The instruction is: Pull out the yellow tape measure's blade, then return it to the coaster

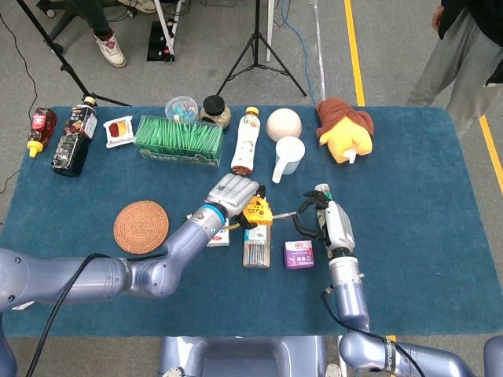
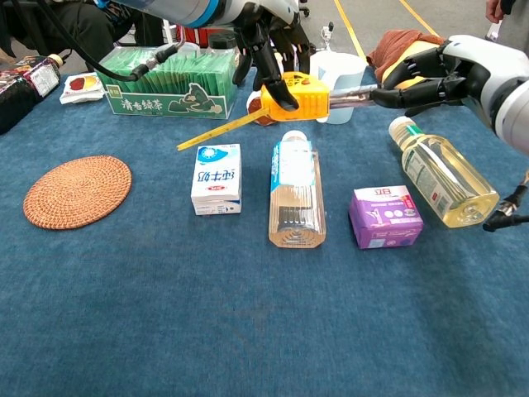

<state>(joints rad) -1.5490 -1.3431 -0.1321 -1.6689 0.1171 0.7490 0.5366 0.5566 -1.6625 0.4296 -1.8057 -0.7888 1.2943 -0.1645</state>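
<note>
My left hand (image 1: pixel 230 194) grips the yellow tape measure (image 1: pixel 256 210) from above and holds it in the air over the middle of the table. In the chest view the tape measure (image 2: pixel 299 93) hangs above a lying clear bottle (image 2: pixel 296 190). A short length of silver blade (image 2: pixel 351 96) runs out to the right. My right hand (image 2: pixel 434 68) pinches the blade's tip between its fingertips. A yellow strip (image 2: pixel 219 131) trails down-left from the case. The round woven coaster (image 1: pixel 141 227) lies bare at the left, also seen as the coaster (image 2: pixel 77 191) in the chest view.
Below the hands lie a white carton (image 2: pixel 217 178), a purple box (image 2: pixel 384 217) and an oil bottle (image 2: pixel 446 174). A green tea box (image 2: pixel 169 83), a white cup (image 1: pixel 288 155), a tall bottle (image 1: pixel 245 141) and a plush toy (image 1: pixel 344 128) stand behind.
</note>
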